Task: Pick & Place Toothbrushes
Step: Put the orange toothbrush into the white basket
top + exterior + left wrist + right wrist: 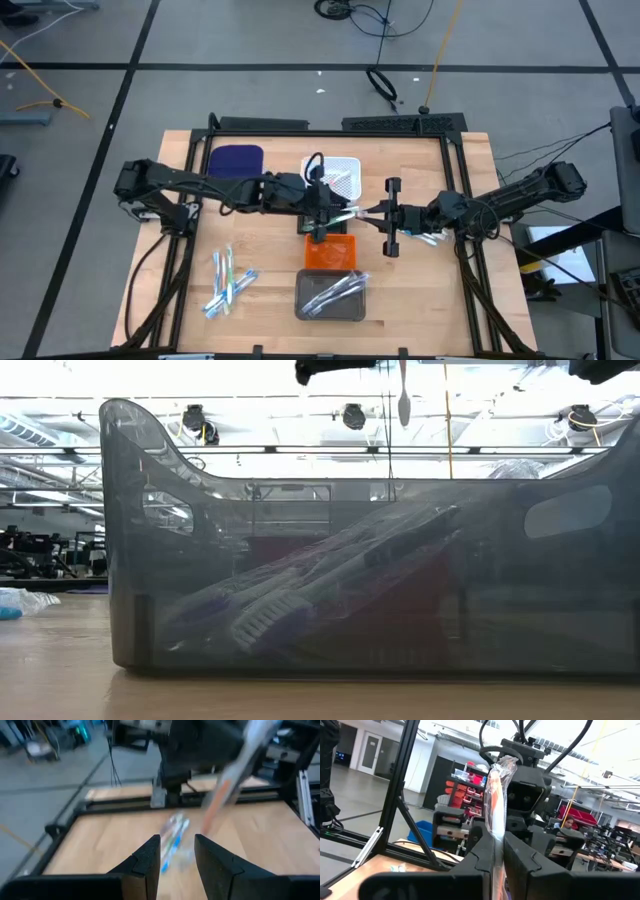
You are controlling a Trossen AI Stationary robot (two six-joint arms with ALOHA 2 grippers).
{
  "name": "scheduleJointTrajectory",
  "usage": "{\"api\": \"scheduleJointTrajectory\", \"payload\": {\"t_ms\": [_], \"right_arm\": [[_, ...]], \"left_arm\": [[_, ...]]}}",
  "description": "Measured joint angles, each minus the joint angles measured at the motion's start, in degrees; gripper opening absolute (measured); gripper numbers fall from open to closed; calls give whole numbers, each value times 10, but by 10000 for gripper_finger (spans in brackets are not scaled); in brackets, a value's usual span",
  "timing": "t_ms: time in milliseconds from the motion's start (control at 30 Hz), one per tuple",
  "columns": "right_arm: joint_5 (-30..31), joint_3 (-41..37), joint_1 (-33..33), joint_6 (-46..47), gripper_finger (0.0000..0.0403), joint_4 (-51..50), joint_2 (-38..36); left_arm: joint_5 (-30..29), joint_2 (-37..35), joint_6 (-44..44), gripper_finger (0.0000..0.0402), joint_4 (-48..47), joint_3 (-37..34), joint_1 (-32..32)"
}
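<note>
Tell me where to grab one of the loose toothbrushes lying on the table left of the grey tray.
The loose toothbrushes lie flat on the table in a fanned, partly overlapping cluster. Probably best: pick an outer one, grip its handle near the middle, and come from straight above with the fingers closing across its thin width.

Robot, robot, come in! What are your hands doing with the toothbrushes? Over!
Right gripper shut on wrapped toothbrush, mid-table. Left gripper open, facing it. Nothing in the way.
</note>
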Motion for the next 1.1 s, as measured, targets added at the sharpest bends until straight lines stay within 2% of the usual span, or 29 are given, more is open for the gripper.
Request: {"api": "scheduleJointTrajectory", "payload": {"t_ms": [133,433,633,800,1033,1100], "right_arm": [[0,0,-1,0,14,4,0],[0,0,-1,0,14,10,2],[0,0,-1,0,14,34,18],[0,0,-8,5,14,38,28],[2,0,-12,6,22,43,28],[2,0,-12,8,34,42,27]], "left_arm": [[3,19,20,140,29,-1,-9],[30,33,32,219,60,0,-8],[37,49,34,231,131,0,-9],[47,51,37,181,141,-1,-8],[49,51,33,23,125,0,-6],[47,51,24,13,121,0,-6]]}}
